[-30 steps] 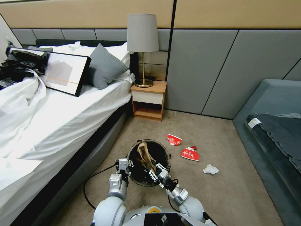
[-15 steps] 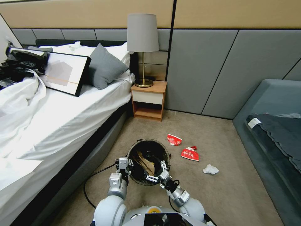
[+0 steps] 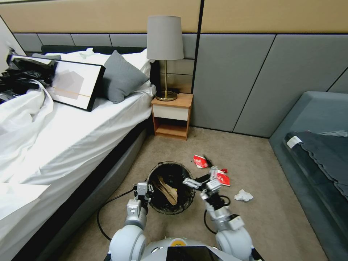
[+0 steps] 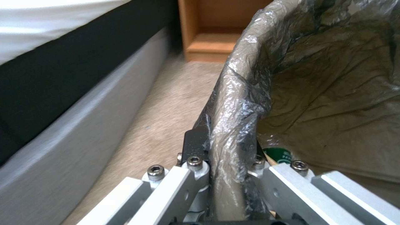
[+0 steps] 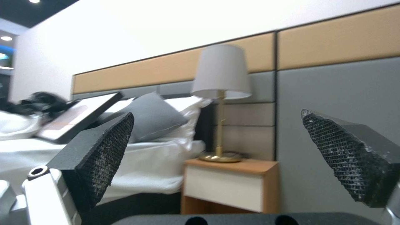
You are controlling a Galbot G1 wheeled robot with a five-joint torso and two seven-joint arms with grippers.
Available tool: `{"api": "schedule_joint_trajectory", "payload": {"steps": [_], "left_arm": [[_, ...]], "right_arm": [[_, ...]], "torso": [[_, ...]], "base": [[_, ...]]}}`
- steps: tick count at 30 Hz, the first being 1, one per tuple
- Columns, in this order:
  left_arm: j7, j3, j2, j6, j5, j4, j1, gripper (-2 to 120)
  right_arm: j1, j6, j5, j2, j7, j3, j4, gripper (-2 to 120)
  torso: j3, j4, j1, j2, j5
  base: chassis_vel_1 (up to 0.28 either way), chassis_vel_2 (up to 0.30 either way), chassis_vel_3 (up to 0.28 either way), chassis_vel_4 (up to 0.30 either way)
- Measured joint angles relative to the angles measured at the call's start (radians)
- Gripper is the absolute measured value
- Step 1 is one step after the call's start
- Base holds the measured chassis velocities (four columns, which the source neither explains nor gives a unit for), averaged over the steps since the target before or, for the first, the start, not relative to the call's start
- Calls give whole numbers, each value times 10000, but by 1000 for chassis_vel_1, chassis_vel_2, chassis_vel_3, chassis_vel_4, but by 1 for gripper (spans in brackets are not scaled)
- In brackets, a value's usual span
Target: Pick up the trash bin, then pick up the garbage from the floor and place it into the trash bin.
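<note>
Clamped by the left gripper (image 4: 223,175), the trash bin (image 3: 170,208) holds a tan bag (image 3: 167,190); three pieces remain; the right gripper (image 3: 203,173) is spread empty.

One trash bin (image 3: 170,188), two red wrappers (image 3: 200,161), one white tissue (image 3: 243,196), one lamp (image 3: 165,54)

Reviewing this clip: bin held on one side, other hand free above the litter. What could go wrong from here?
1. The left hand pinches only the liner-wrapped rim of the trash bin; the plastic may slip or the bin tilt, spilling the tan paper bag.
2. The open right hand hangs close to the rim while heading for the red-and-white wrappers; a knock could jolt the bin.
3. The white tissue scrap lies farthest out, possibly a stretch.
</note>
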Motion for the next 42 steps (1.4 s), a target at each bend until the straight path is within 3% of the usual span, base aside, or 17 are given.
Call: {"api": "schedule_joint_trajectory", "payload": {"steps": [13, 27, 35, 38, 39, 40, 42], "left_arm": [[0, -316, -59, -14, -128, -348, 105, 2], [-9, -281, -69, -20, -118, -366, 116, 2], [-13, -244, -98, -36, -81, -348, 162, 2], [-16, -247, -96, -42, -70, -358, 179, 2], [-16, -247, -96, -42, -70, -358, 179, 2], [-19, -235, -106, -55, -50, -358, 195, 2], [-19, -219, -112, -60, -39, -358, 206, 2]], "right_arm": [[-200, 1282, 190, 633, 777, 1278, -1288, 100], [67, 1501, 328, 613, 968, 1605, -1793, 100], [1086, 499, 550, 344, 1282, 2329, -1742, 100], [1732, -879, 912, 115, 1552, 2831, -2089, 100], [1732, -879, 912, 115, 1552, 2831, -2089, 100], [2142, -1580, 1191, 44, 1671, 3151, -2587, 100], [2313, -1841, 1287, 17, 1764, 3270, -2839, 100]], "torso": [[0, -2, -1, 0, 1], [0, -2, 0, 0, 1], [0, -1, 0, 0, 2], [0, -2, 0, 0, 1], [0, -2, 0, 0, 1], [0, -3, 0, 0, 1], [0, -1, 0, 0, 2]], "base": [[0, 0, 0, 0], [0, 0, 0, 0], [0, 0, 0, 0], [0, 0, 0, 0], [0, 0, 0, 0], [0, 0, 0, 0], [0, 0, 0, 0]]}}
